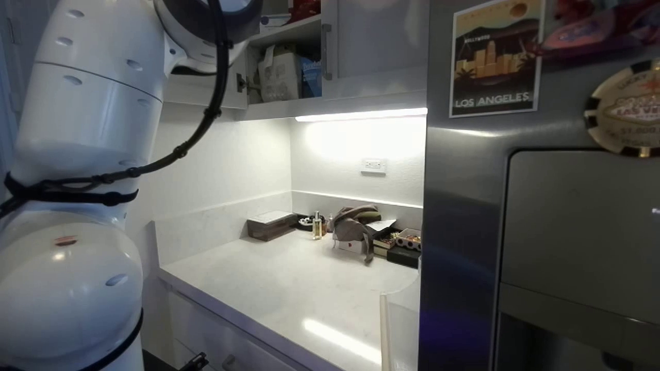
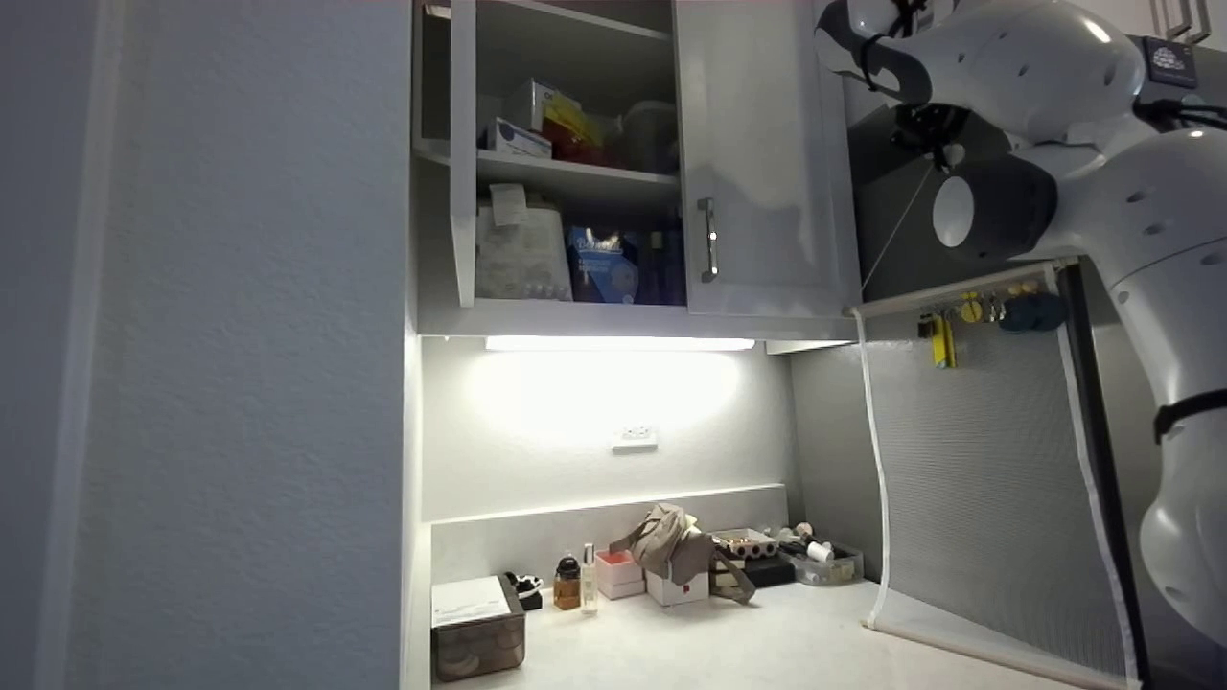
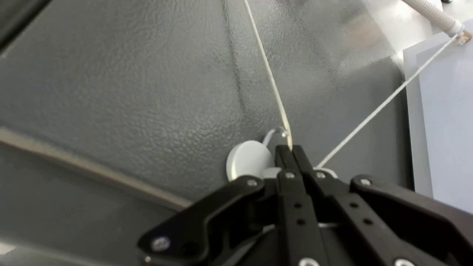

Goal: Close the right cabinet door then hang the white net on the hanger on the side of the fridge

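Note:
My gripper [image 3: 290, 149] is shut on the cord [image 3: 271, 79] of the white net. In an exterior view, the white net [image 2: 987, 460] hangs spread out beside the fridge side [image 2: 829, 422], its cord rising to my gripper [image 2: 935, 158]. A white round hanger [image 3: 248, 159] with a metal hook is on the fridge side, just left of my fingertips. The cord passes close to the hook tip; I cannot tell whether it is inside the hook. The right cabinet door [image 2: 767, 163] looks shut in both exterior views [image 1: 379, 46]. The fridge [image 1: 464, 216] also shows its front.
The left cabinet door [image 2: 463, 153] stands open. Keys and yellow items [image 2: 944, 340] hang by the net's upper part. A brown box [image 2: 477, 642], bottles [image 2: 567, 583] and a grey-brown cloth [image 2: 671, 544] lie on the counter [image 1: 268, 288].

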